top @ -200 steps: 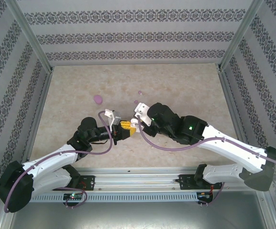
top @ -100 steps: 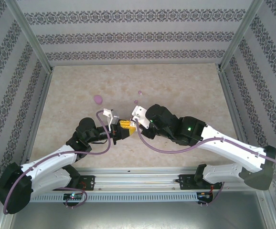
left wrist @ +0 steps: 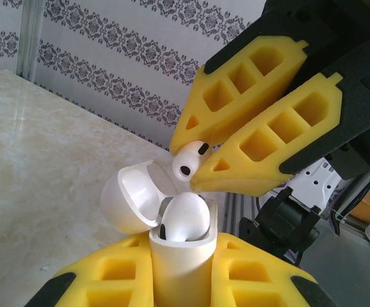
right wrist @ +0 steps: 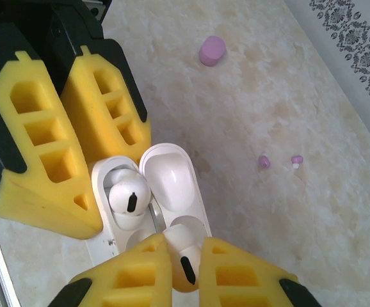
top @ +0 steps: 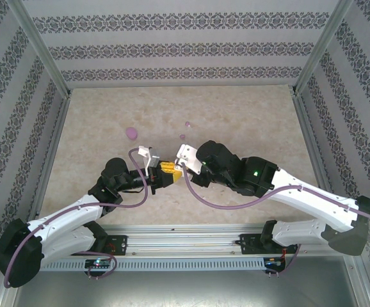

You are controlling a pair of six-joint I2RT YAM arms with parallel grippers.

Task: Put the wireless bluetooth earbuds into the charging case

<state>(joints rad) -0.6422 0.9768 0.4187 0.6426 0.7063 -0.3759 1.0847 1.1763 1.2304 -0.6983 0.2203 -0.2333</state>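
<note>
Now, left gripper [left wrist: 182,248] clamping one case [right wrist: 172,174], right gripper [right wrist: 185,248] pinching one white earbud [left wrist: 188,162], second earbud [right wrist: 127,195] seated.

A second on, we find the right gripper [left wrist: 185,166] drawn closer to the charging case [left wrist: 178,256]. Its wrist has shifted slightly from just beyond the case. The fingertips now hang just over the case, and the white earbud [left wrist: 188,161] pinched between them has come to its open mouth.
</note>
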